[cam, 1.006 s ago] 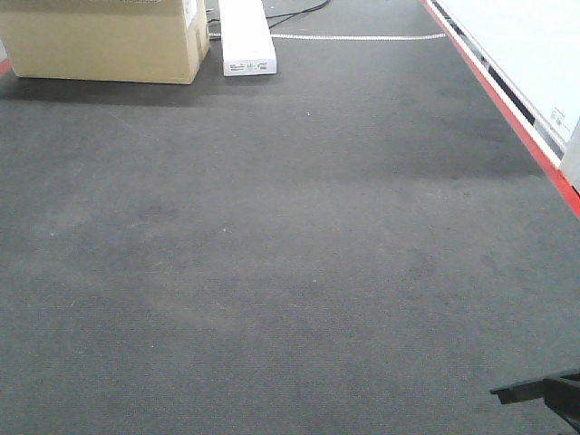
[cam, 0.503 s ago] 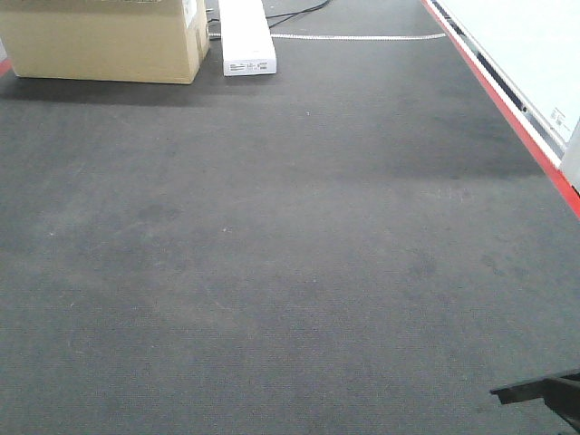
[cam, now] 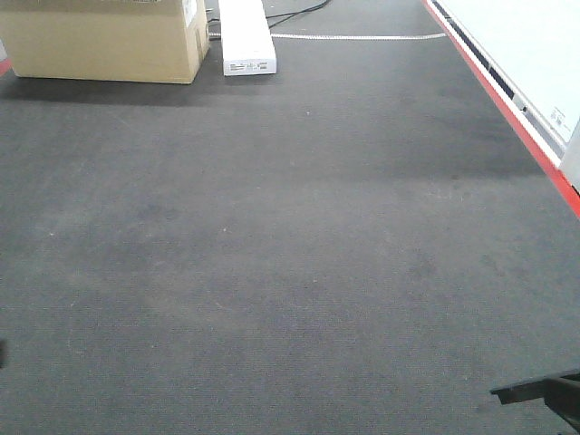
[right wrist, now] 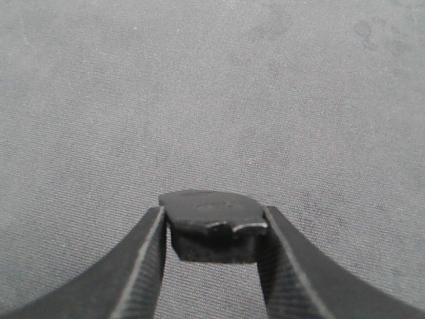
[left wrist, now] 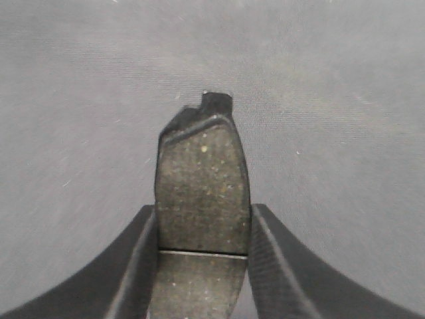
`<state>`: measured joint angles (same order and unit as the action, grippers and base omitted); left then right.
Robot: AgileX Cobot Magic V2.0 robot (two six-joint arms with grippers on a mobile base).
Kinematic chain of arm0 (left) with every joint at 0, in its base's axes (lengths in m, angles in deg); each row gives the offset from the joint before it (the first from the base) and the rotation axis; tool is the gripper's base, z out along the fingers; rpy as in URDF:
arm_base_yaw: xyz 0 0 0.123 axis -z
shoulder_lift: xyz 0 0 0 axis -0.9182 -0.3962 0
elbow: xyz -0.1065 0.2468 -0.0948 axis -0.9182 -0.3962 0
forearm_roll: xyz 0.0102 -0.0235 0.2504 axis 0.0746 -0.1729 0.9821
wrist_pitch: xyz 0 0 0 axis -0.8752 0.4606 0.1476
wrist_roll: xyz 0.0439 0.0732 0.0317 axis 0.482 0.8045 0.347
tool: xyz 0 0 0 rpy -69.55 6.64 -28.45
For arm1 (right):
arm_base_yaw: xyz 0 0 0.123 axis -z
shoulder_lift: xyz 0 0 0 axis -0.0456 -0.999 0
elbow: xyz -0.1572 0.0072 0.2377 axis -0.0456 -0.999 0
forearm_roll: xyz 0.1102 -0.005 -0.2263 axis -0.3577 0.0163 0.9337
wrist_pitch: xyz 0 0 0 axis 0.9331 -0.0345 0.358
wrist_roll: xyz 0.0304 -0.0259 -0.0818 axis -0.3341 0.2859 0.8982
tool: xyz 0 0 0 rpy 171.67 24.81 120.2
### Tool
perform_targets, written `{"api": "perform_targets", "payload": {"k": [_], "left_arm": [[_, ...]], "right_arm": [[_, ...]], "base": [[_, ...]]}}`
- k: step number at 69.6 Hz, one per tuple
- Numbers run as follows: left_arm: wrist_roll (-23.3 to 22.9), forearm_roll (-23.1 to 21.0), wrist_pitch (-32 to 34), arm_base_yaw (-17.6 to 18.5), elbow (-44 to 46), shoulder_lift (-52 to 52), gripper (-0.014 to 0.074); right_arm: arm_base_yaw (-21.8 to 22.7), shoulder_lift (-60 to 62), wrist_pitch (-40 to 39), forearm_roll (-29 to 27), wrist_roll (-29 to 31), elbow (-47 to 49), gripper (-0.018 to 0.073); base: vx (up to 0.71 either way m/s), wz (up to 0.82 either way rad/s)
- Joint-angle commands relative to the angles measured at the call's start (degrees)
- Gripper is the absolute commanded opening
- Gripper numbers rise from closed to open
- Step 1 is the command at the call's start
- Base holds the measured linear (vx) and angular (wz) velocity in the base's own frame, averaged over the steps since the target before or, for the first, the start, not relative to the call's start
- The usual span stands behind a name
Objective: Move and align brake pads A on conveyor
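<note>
In the left wrist view a dark-grey brake pad (left wrist: pixel 202 179) with a groove across its middle is clamped between the fingers of my left gripper (left wrist: pixel 202 229), which is shut on it above the conveyor (left wrist: pixel 80 100). In the right wrist view my right gripper (right wrist: pixel 214 229) is shut on another brake pad (right wrist: pixel 209 216), seen end-on over the belt (right wrist: pixel 199 86). In the front view only a black part of the right arm (cam: pixel 544 394) shows at the bottom right corner of the wide dark-grey conveyor (cam: pixel 290 236). No pad lies on the belt in that view.
A cardboard box (cam: pixel 104 41) and a long white box (cam: pixel 245 36) stand at the belt's far end. The red frame (cam: pixel 507 113) runs along the right edge beside a white panel (cam: pixel 535 45). Cables lie beyond the white box.
A small dark sliver has appeared at the left edge of the front view. The black part at the bottom right has not moved.
</note>
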<state>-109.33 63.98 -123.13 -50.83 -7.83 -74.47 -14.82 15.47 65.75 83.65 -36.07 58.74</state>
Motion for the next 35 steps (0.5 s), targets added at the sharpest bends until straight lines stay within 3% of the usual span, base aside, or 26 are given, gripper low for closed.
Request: {"api": "perform_targets", "payload": {"k": [1,23,35], "left_arm": [[-0.73,1.02,7.38,-0.03,2.77,-7.03,-0.0006],[1.50,1.50,6.40,-0.11,17.20,-29.53,-0.0006],[3.13,1.43,2.21,-3.97,23.98,-37.08,-0.0006]], "right_arm": [[0.09,-0.13,-4.05,0.04,0.60,1.68,-0.0012],[0.09,-0.13,-4.05,0.04,0.60,1.68,-0.0012],[0.09,-0.13,-4.05,0.04,0.60,1.68,-0.0012]], "base": [[0.00,0.00],[0.00,0.00],[0.00,0.00]]}}
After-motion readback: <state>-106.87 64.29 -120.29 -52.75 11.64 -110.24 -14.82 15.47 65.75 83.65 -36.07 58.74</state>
